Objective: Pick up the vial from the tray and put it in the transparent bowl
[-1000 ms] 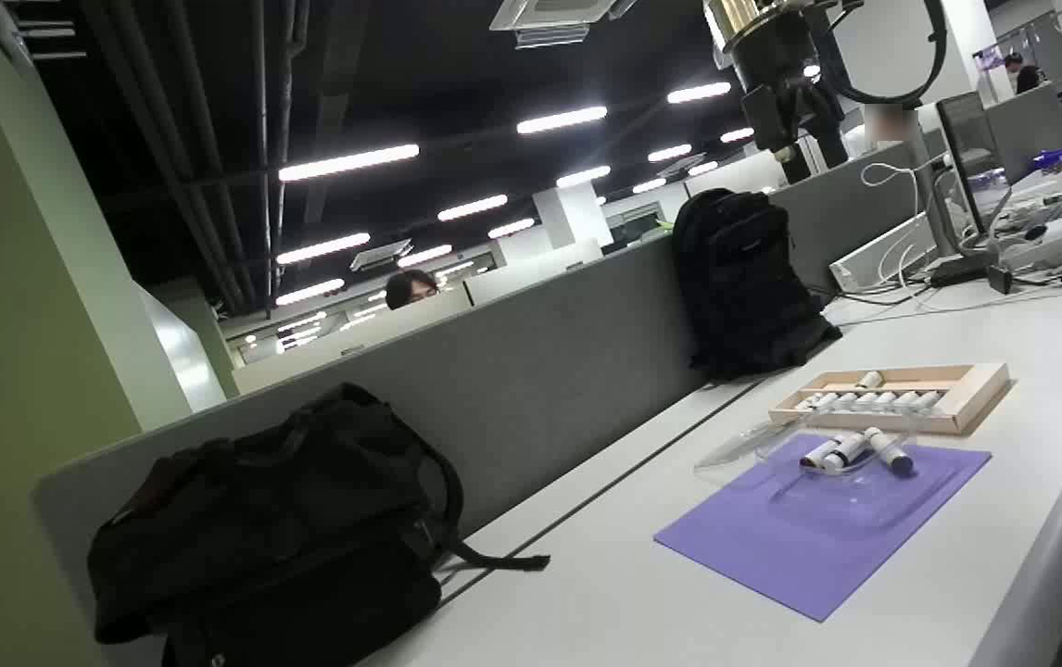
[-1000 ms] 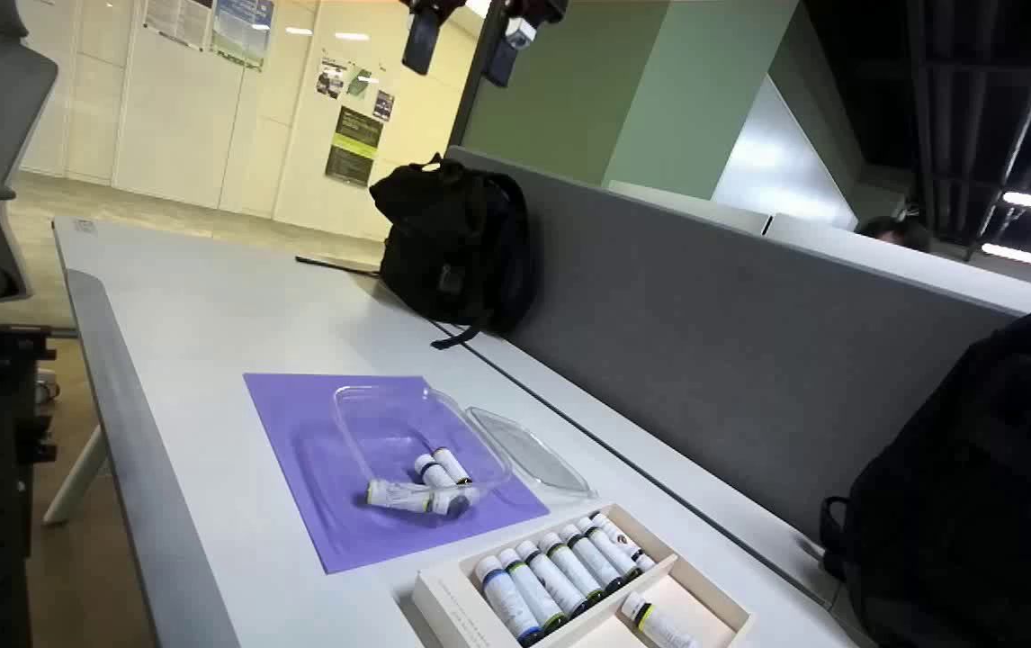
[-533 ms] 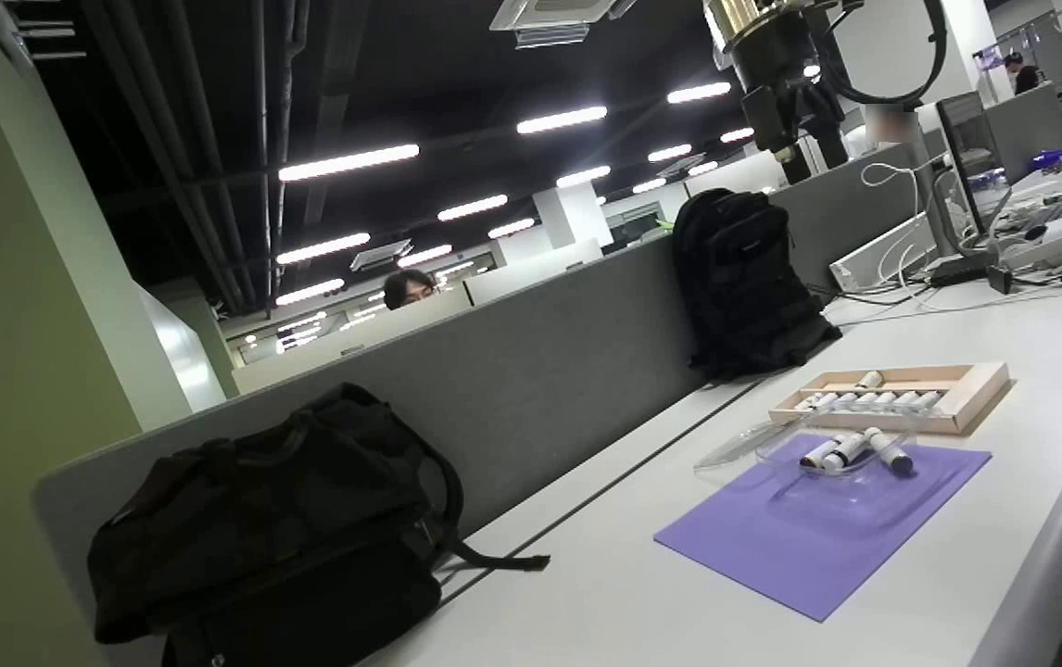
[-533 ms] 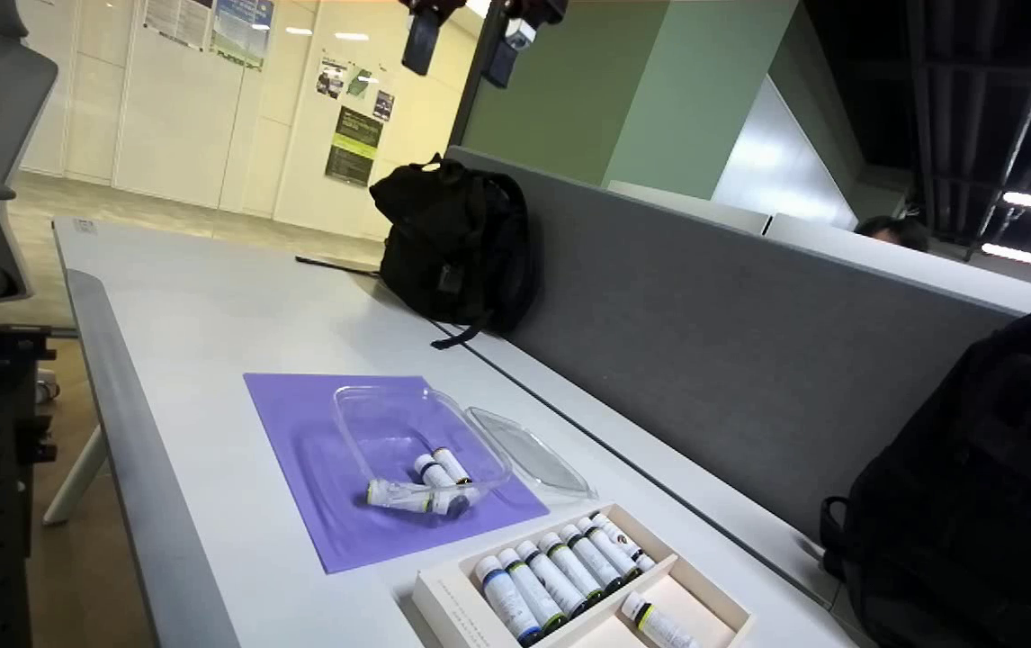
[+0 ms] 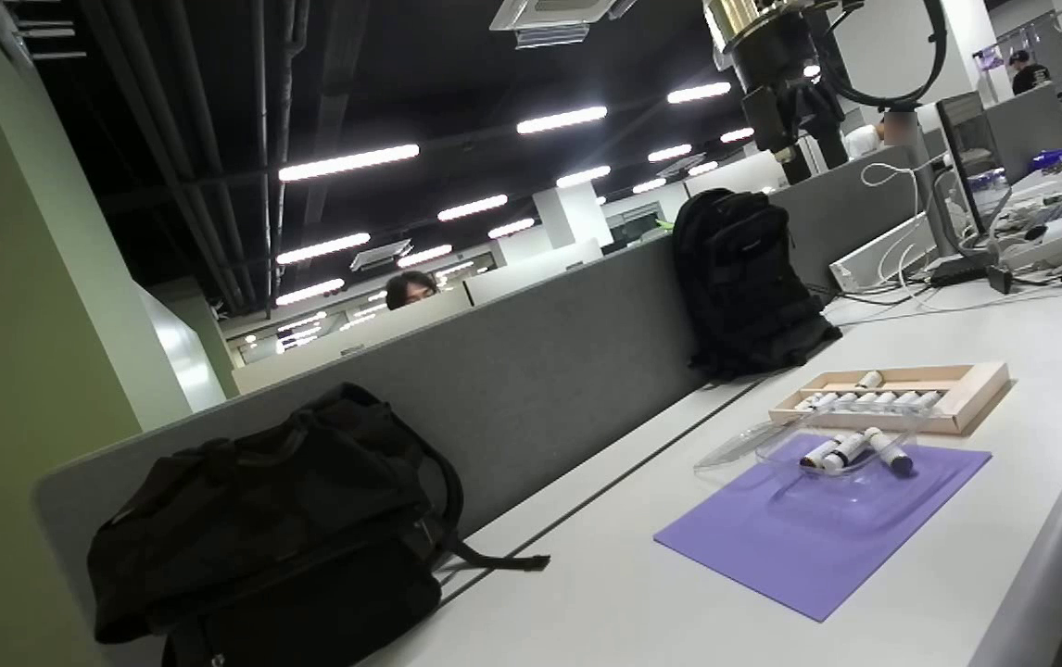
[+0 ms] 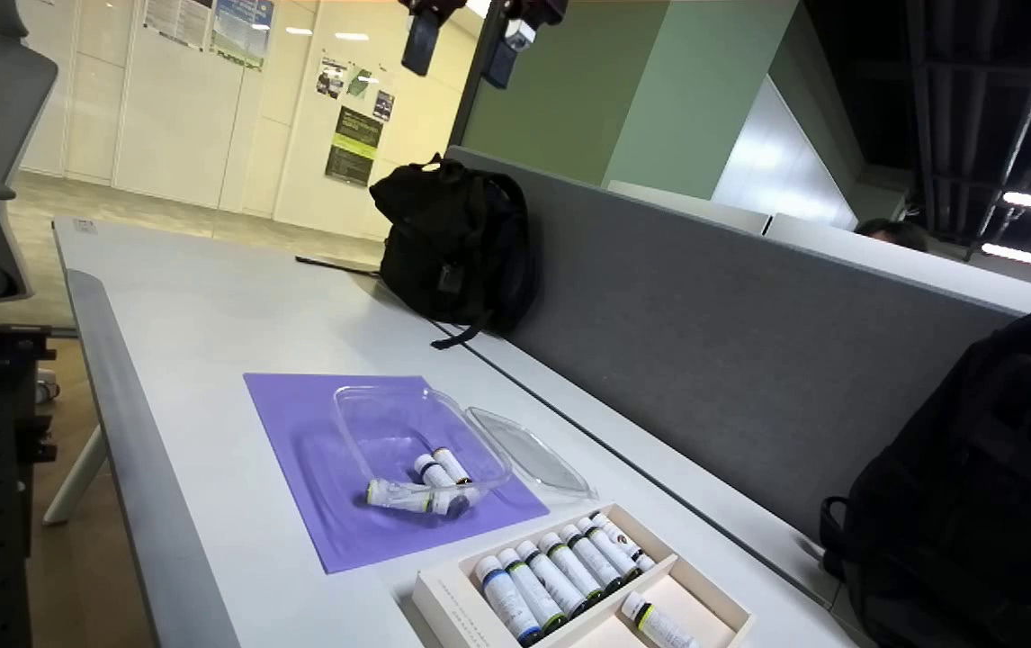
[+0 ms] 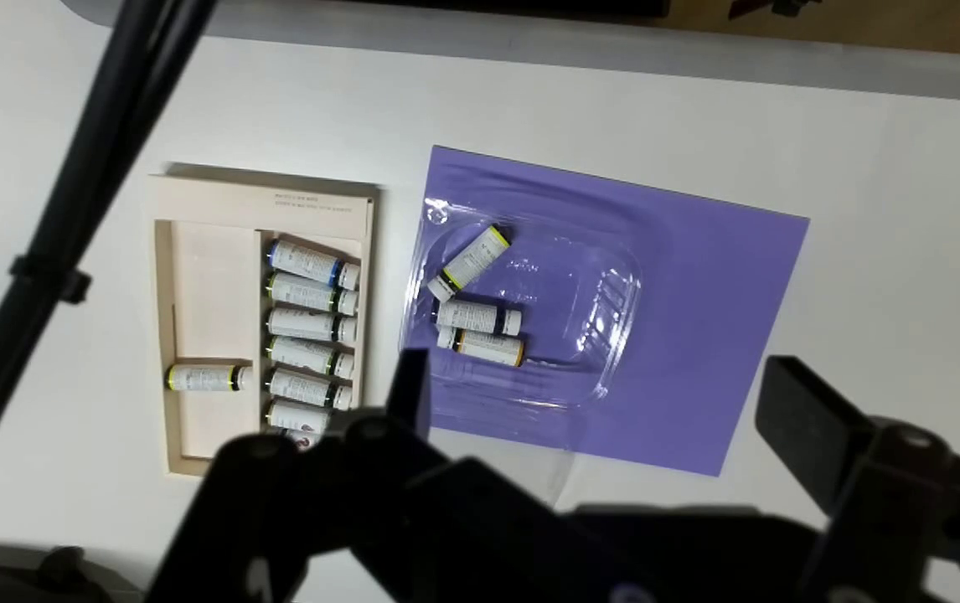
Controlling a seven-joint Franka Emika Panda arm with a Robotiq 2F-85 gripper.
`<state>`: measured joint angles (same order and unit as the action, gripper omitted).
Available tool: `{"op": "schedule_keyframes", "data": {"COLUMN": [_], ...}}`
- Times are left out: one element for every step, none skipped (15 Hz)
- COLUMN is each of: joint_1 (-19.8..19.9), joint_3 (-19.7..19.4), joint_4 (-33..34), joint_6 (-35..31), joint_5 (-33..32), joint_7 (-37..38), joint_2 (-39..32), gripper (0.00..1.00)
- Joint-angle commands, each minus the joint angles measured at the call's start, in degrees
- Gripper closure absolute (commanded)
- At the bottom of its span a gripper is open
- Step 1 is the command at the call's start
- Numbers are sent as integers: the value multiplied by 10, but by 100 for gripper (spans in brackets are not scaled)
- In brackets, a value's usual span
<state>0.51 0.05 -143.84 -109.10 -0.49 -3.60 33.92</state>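
The light beige tray [image 7: 250, 199] holds a row of white-labelled vials [image 7: 302, 325] in one compartment. A single vial [image 7: 203, 378] with a yellow band lies in the other compartment; it also shows in both exterior views [image 5: 869, 380] [image 6: 658, 623]. The transparent bowl [image 7: 614, 335] stands on the purple mat, with three vials [image 7: 470, 262] lying in it; it shows in both exterior views [image 5: 851, 505] [image 6: 389, 432]. My gripper [image 7: 597, 381] is open and empty. In both exterior views the gripper [image 5: 814, 159] [image 6: 460, 63] hangs high above the table.
The purple mat [image 7: 706, 293] lies beside the tray. A clear lid [image 6: 529, 450] lies next to the bowl. Black backpacks [image 6: 452, 243] [image 5: 744, 287] lean on the grey partition [image 5: 577, 352] along the table's back. A monitor and cables [image 5: 957, 213] stand beyond the tray.
The arm, gripper, vials, tray and bowl have not visibly moved. Only people far in the background have shifted slightly.
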Motion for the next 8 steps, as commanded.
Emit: {"op": "schedule_keyframes", "data": {"joint_1": [-16, -14, -8, 8, -6, -7, -7, -7], "joint_3": [-32, -34, -32, -13, -5, -7, -7, -7], "joint_4": [37, 46, 58, 69, 1, 1, 1, 1], "joint_6": [-19, -20, -20, -6, 0, 0, 0, 0], "joint_5": [-11, -16, -29, -45, -4, -4, -4, -4], "joint_7": [-90, -92, -91, -40, -11, -22, -22, -22], "joint_2": [-68, -81, -99, -115, -1, -4, -5, -5], "gripper": [0, 0, 0, 0, 0, 0, 0, 0]}}
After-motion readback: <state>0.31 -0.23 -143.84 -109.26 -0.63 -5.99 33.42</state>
